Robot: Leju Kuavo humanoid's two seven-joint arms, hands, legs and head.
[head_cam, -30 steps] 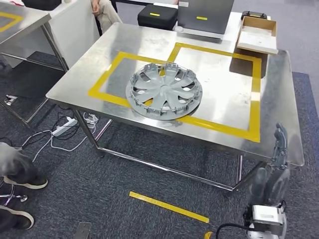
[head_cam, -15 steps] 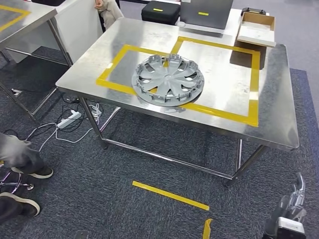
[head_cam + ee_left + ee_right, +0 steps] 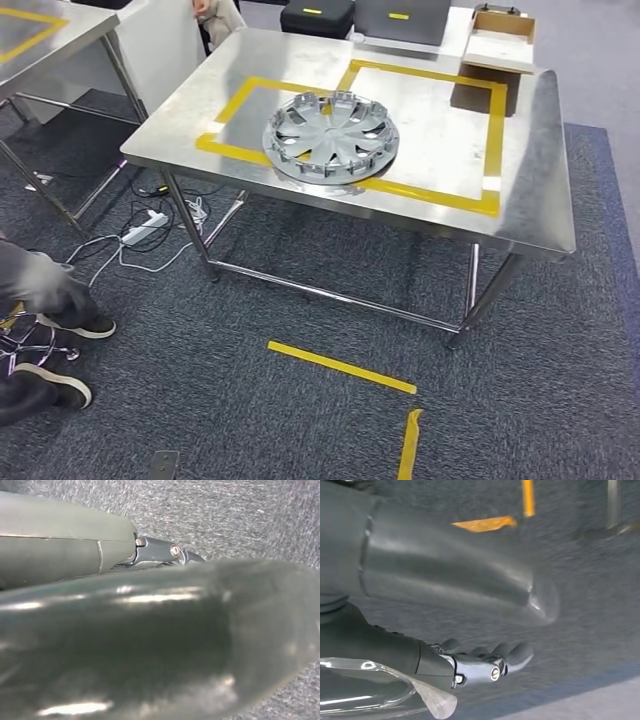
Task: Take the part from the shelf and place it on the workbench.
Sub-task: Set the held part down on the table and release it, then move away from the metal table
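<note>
Our right hand (image 3: 444, 625) hangs over the dark carpet (image 3: 528, 400), thumb and darker fingers (image 3: 508, 655) stretched out apart with nothing between them. Our left hand (image 3: 151, 630) also hangs above the carpet, but its thick thumb blocks most of what we see there, and we cannot tell whether its fingers are spread or curled. Out from the hands, two strips of yellow tape (image 3: 341, 367) lie on the carpet in front of us, one long and one short, nearly meeting at a corner. Beyond them stands the steel worktop (image 3: 528, 190), marked with a yellow tape rectangle (image 3: 494, 140). The part, a grey wheel cover (image 3: 330, 134), lies flat on the worktop toward its near left, resting across the near line of the rectangle. At the far edge sit a black case (image 3: 317, 17) and an open cardboard box (image 3: 500, 40). To the left, white cables and a power strip (image 3: 143, 232) lie under the worktop, and a person's shoes (image 3: 53, 385) show at the near left edge.
</note>
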